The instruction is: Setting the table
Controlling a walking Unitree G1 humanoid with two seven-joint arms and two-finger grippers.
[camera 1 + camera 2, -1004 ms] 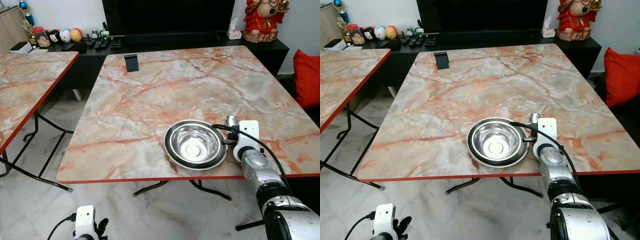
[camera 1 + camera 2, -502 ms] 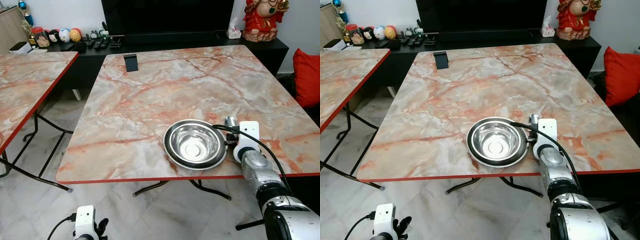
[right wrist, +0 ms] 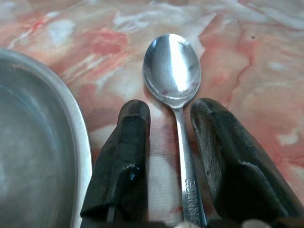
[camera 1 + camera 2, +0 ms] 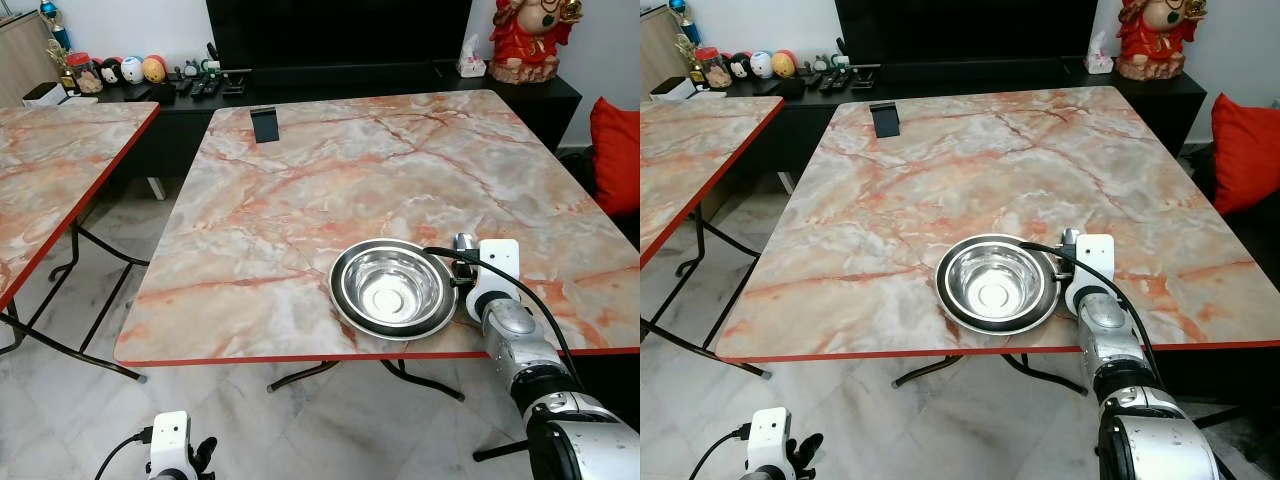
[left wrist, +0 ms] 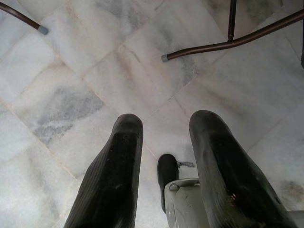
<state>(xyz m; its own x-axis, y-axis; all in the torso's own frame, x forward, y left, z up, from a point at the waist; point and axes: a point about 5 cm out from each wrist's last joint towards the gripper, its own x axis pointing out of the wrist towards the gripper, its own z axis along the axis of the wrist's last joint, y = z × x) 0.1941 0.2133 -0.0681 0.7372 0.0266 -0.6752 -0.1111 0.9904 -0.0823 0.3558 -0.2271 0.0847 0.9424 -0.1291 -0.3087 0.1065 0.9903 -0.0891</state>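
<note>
Beside one bowl on one plate, one spoon.

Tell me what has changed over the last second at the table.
Almost nothing. The right gripper stays low over the table beside the steel bowl, fingers open on either side of the spoon, which lies flat on the marble. The spoon, bowl and the plate under it kept their places. The left gripper still hangs open over the floor. The slight shift of the scene is camera movement.
</note>
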